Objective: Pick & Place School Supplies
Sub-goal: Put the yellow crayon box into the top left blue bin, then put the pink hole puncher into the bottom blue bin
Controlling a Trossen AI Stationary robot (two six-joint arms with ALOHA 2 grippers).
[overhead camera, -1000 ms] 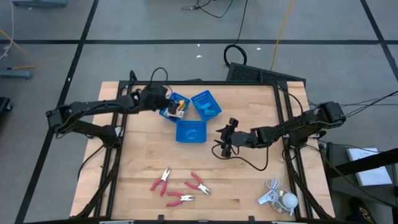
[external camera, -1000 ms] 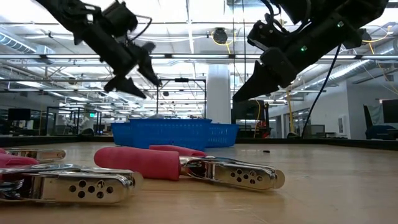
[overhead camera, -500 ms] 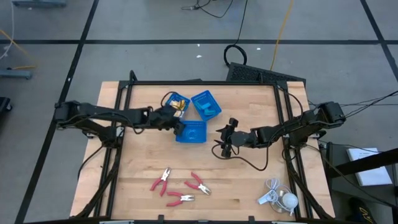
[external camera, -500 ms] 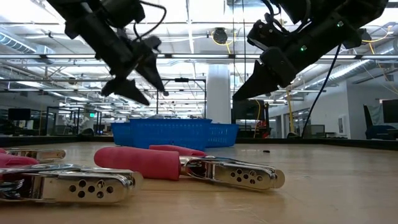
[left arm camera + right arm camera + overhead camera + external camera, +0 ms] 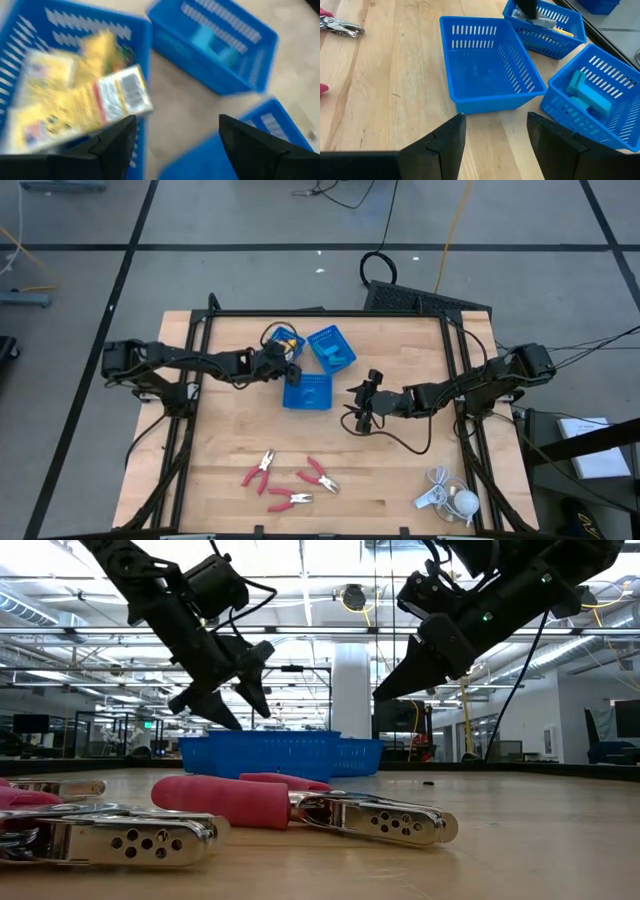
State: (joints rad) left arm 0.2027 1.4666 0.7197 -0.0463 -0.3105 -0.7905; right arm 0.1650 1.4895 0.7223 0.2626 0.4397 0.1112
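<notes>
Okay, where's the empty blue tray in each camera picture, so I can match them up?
High view: the empty blue tray sits mid-table, nearest the pliers.
Low view: blue trays show as one band in the distance; I cannot tell which is the empty one.
Left wrist view: probably the blurred corner at the bottom right.
Right wrist view: centre.
Shared landmark: the tray of light-blue pieces beside it.

Overhead camera looks straight down on the tabletop (image 5: 230, 430); low camera looks level across it; both wrist cameras closely share the blue trays (image 5: 490, 70).
</notes>
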